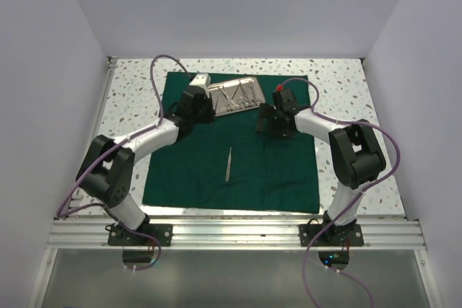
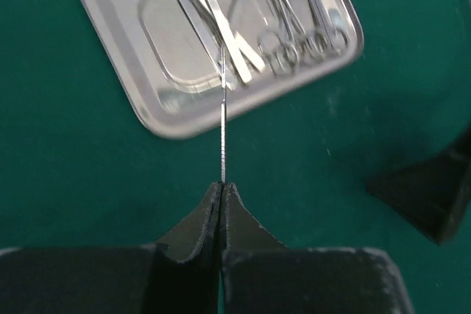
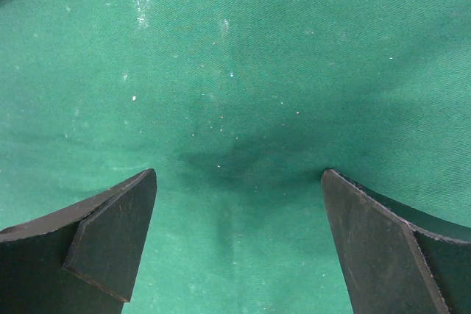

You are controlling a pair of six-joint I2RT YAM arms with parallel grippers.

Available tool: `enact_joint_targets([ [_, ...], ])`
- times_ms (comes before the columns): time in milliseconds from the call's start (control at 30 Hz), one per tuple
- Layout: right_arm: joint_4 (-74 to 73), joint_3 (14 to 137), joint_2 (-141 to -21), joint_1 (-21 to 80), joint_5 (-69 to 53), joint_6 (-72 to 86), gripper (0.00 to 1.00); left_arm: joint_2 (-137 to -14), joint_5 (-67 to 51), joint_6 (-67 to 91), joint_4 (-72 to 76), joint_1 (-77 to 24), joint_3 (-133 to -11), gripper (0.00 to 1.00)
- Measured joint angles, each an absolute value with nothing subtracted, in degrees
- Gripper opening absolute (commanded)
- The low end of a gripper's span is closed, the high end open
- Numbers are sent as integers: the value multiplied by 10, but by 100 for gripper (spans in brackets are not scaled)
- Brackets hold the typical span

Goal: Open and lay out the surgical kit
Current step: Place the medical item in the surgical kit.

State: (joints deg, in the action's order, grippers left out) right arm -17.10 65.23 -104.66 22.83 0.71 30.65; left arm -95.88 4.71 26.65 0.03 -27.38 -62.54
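Surgical kit already opened out. The top view shows the dark green cloth [image 1: 188,171] spread flat on the speckled desk [image 1: 130,99], with the steel tray [image 1: 224,110] at the cloth's 12 o'clock edge. One pair of tweezers [image 1: 229,164] lies alone near the cloth's centre, running 12 to 6. The left fingers [image 1: 201,106] sit at the tray's 9 o'clock end. The right fingers [image 1: 271,122] hang over bare cloth at the tray's 4 o'clock. From up here we cannot tell what either holds.

Left wrist view: the left fingers [image 2: 210,215] are clenched on a thin steel instrument [image 2: 223,137], seen edge-on. It runs out toward 12 o'clock and crosses the rim of the tray [image 2: 169,49]. We cannot tell whether its far tip touches the tray. Several scissor-like instruments [image 2: 294,42] lie in the tray toward 1 o'clock.

Right wrist view: the right fingers [image 3: 110,233] stand spread wide with nothing between them, only cloth [image 3: 235,71] below.

Handling, as we judge it: the instruments look light, stiff and slick. A grip across the flat shank near mid-length should stop them pivoting, while pinching at a tip invites a swing or a slip. The tray looks rigid and is best taken by its raised rim. The cloth is soft and will ruck if dragged.
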Motion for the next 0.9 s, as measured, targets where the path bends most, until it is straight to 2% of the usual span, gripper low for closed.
enact_joint_targets([
  [167, -171, 652, -1046, 228, 7, 307, 98, -892, 79, 311, 21, -369, -512, 0],
  [367, -171, 652, -1046, 228, 10, 306, 98, -848, 135, 371, 25, -477, -448, 0],
  [700, -171, 652, -1046, 229, 15, 306, 98, -876, 194, 454, 29, -533, -422, 0],
  [733, -171, 652, -1046, 229, 16, 306, 98, -883, 196, 460, 29, -536, -422, 5],
  [767, -171, 652, -1046, 229, 16, 306, 98, -890, 197, 465, 28, -538, -422, 22],
  [833, -171, 652, -1046, 229, 16, 306, 98, -903, 199, 477, 21, -542, -423, 42],
  [867, -171, 652, -1046, 229, 16, 306, 98, -909, 201, 485, 17, -545, -424, 69],
  [900, -171, 652, -1046, 229, 16, 306, 98, -912, 203, 489, 11, -546, -426, 75],
])
